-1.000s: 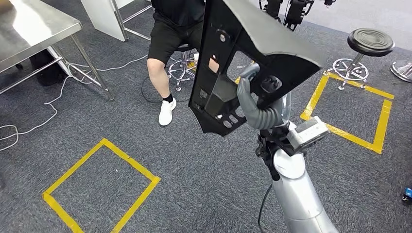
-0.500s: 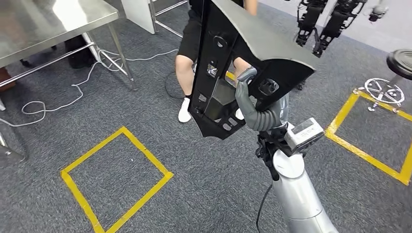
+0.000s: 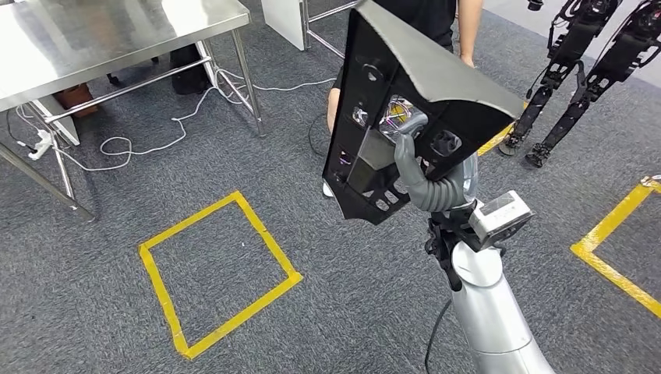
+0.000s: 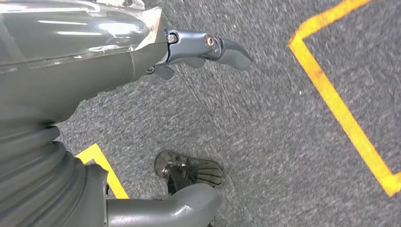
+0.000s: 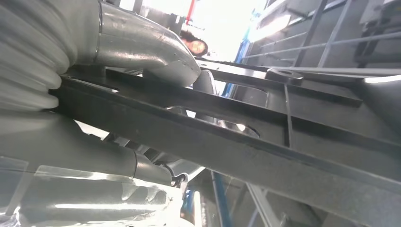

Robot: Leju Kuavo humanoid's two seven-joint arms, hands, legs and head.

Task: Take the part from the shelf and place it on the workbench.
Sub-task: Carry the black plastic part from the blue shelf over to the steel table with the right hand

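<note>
The right hand (image 3: 417,167) grips the black plastic panel (image 3: 413,101) raised above it, while the left hand (image 4: 142,61) hangs open, holding nothing.

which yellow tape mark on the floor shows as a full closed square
The yellow tape square on the carpet near the steel workbench, left of the black part. The tape at the right edge is cut off by the frame.

Yellow tape square (image 3: 218,273) on grey carpet (image 3: 93,312), white cable (image 3: 156,144) nearby
</note>
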